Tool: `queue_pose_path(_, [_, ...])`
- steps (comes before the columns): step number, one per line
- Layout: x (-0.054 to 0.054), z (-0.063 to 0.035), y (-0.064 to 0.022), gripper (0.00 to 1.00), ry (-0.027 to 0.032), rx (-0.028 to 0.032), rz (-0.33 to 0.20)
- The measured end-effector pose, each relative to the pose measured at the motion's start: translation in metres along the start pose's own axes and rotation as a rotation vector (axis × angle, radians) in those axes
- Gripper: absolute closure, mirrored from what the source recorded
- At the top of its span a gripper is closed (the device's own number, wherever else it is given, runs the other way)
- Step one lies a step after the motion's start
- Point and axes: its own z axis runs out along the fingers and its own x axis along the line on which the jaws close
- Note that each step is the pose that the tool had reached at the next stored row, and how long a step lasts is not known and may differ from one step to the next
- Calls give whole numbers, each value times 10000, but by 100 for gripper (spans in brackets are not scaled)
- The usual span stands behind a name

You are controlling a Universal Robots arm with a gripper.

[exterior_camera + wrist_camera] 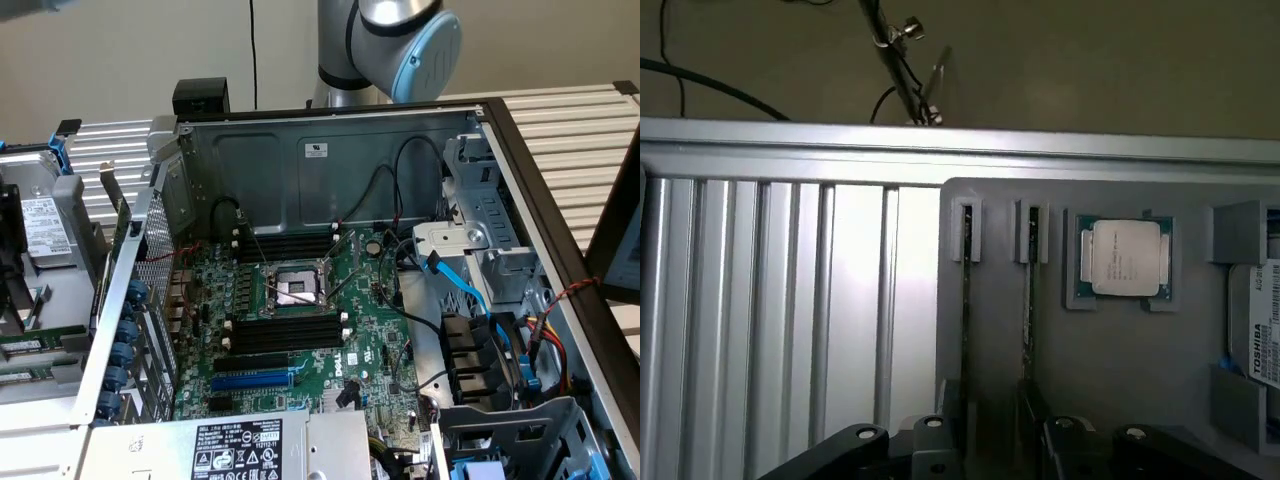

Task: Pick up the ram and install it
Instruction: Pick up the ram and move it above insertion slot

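Ram [966, 310] is noted on edge in a slot of the grey tray [998, 300], with a second stick [1031, 310] parallel just beside it. Long axes are aligned with the ribs of the table [780, 320]. In the exterior view the tray is placed at about 9 o'clock from the motherboard [370, 330], at the exterior view's left. Fingers [936, 452] are partly open, nothing gripped, near the sticks' near ends. Which stick is centred cannot be told.
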Motion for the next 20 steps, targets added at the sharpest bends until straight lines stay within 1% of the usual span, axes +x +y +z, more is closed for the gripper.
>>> queue_pose_path(4, [5,74,6,64,0,0,19])
queue_pose_path(8, [50,137,7,64,-1,2,34])
queue_pose_path(11, [60,177,12,64,-1,1,41])
queue_pose_path(17, [83,216,19,64,-1,1,45])
queue_pose_path(20, [92,254,28,64,-2,4,46])
